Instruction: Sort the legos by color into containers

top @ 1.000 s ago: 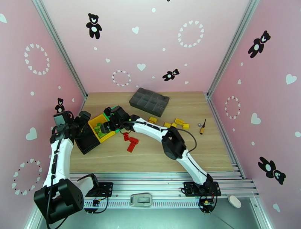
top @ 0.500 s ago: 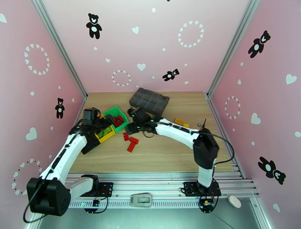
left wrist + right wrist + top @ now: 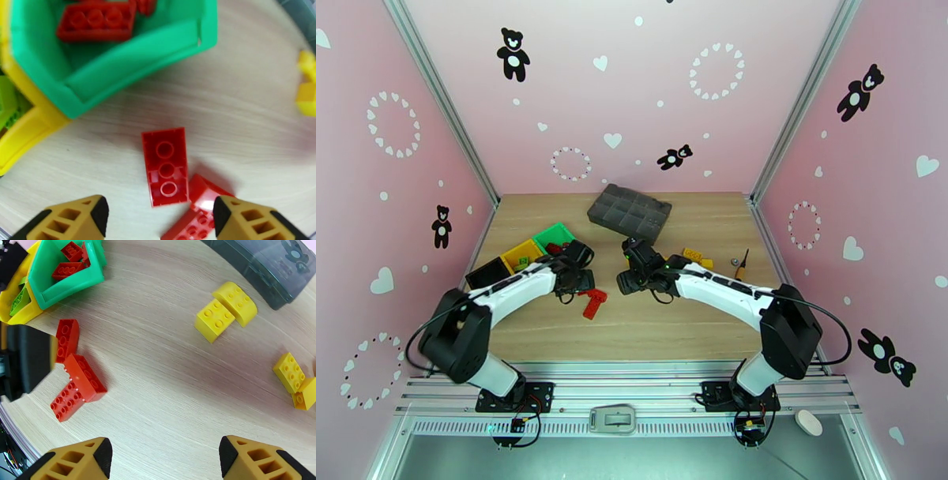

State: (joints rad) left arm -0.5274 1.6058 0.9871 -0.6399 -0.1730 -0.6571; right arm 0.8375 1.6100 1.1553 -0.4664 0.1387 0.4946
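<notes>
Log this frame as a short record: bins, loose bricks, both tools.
green bin: holds red bricks
yellow bin: beside the green bin, holds light green bricks
black bin: left of the yellow bin, contents cannot be told
loose red bricks: three on the table, near the green bin
loose yellow bricks: at least four, near the grey tray
left tool: open, holding nothing, over the loose red bricks
right tool: open, holding nothing, over bare table
</notes>
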